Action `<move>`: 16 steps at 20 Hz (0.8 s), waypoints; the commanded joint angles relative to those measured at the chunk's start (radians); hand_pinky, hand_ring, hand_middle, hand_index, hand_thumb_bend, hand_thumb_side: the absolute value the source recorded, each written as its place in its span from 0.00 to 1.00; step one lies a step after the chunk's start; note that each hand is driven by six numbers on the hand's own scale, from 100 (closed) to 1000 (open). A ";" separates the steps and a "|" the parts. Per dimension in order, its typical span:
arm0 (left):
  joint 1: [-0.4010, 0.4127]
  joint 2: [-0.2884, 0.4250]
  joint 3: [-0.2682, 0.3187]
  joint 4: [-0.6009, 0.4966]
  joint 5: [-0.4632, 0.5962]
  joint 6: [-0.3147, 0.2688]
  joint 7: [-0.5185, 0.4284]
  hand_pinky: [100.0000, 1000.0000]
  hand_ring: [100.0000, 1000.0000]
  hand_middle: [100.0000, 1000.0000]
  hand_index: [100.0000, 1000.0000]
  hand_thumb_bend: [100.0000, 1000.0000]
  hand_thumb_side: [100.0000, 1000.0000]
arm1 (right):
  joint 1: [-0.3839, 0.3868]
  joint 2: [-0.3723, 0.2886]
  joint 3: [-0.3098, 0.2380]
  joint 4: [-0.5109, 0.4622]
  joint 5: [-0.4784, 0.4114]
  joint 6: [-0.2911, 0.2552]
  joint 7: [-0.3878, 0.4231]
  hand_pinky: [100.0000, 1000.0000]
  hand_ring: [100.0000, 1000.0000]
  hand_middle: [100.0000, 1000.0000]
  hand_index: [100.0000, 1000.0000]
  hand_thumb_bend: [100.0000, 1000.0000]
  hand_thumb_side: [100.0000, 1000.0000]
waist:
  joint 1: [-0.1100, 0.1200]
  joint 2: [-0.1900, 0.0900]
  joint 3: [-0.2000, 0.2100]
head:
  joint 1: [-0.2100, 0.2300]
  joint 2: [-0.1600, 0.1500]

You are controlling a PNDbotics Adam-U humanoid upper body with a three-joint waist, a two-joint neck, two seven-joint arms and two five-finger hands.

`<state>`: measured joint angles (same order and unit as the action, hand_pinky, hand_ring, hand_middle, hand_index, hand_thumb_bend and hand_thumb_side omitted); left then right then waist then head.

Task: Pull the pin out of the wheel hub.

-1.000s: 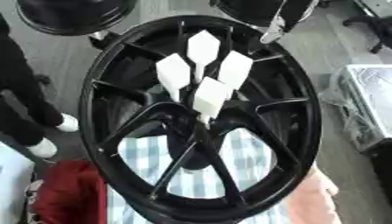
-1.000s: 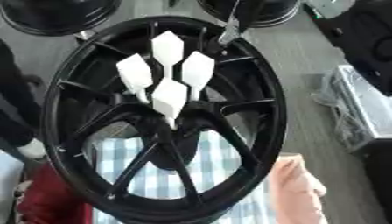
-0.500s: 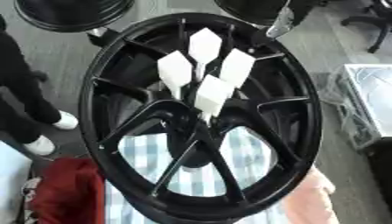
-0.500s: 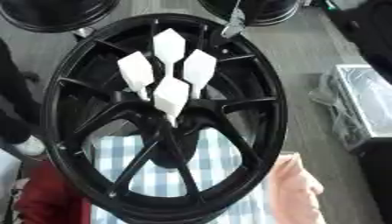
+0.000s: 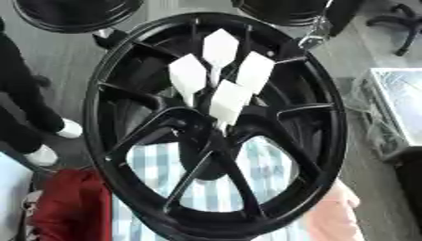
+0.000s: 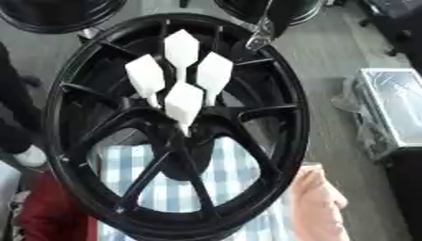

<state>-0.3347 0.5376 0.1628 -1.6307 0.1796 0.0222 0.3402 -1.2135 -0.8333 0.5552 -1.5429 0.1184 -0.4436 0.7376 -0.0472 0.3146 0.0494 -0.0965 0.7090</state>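
A large black spoked wheel hub [image 5: 326, 117] fills both views, tilted up over a blue-and-white checked cloth [image 5: 223, 188]. From its centre [image 5: 216, 134] stand several pins with white cube-shaped heads, the nearest [image 5: 228, 100] lowest and another [image 5: 221, 47] highest. My shiny metal right gripper is by the upper right rim. My left hand does not show in either view, and nothing holds a pin.
A red cloth [image 5: 70, 207] lies at the lower left and a pink cloth [image 6: 317, 202] at the lower right. Two more black wheels [image 5: 74, 12] [image 5: 284, 9] lie beyond the hub. A silvery box [image 5: 400, 101] stands on the grey floor at the right.
The whole picture has shifted slightly, so the camera has moved. The wheel hub and its pins stand as before.
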 commanded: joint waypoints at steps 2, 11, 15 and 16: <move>-0.014 0.039 0.004 -0.019 -0.007 -0.001 -0.003 0.74 0.78 0.80 0.76 0.16 0.62 | 0.001 -0.056 -0.018 -0.068 -0.027 -0.165 0.169 0.80 0.73 0.73 0.79 0.49 0.06 | 0.003 -0.013 0.003 | 0.019 -0.015; -0.017 0.036 0.002 -0.020 -0.007 -0.001 -0.007 0.74 0.78 0.80 0.76 0.15 0.63 | 0.040 -0.094 -0.032 -0.148 -0.047 -0.137 0.169 0.76 0.69 0.73 0.81 0.49 0.06 | 0.000 -0.009 0.007 | 0.050 -0.023; -0.017 0.035 0.003 -0.020 -0.007 -0.001 -0.007 0.74 0.78 0.80 0.76 0.15 0.63 | 0.058 -0.106 -0.049 -0.162 -0.061 -0.115 0.169 0.75 0.69 0.73 0.81 0.49 0.05 | 0.001 -0.008 0.007 | 0.053 -0.024; -0.017 0.035 0.003 -0.021 -0.007 -0.001 -0.007 0.74 0.78 0.80 0.76 0.14 0.63 | 0.062 -0.108 -0.050 -0.164 -0.061 -0.109 0.169 0.75 0.69 0.73 0.81 0.49 0.05 | 0.001 -0.008 0.006 | 0.053 -0.024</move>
<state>-0.3377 0.5376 0.1624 -1.6329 0.1794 0.0220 0.3353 -1.1397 -0.9063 0.5279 -1.6911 0.0653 -0.4171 0.7641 -0.0513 0.3233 0.0559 -0.0454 0.6926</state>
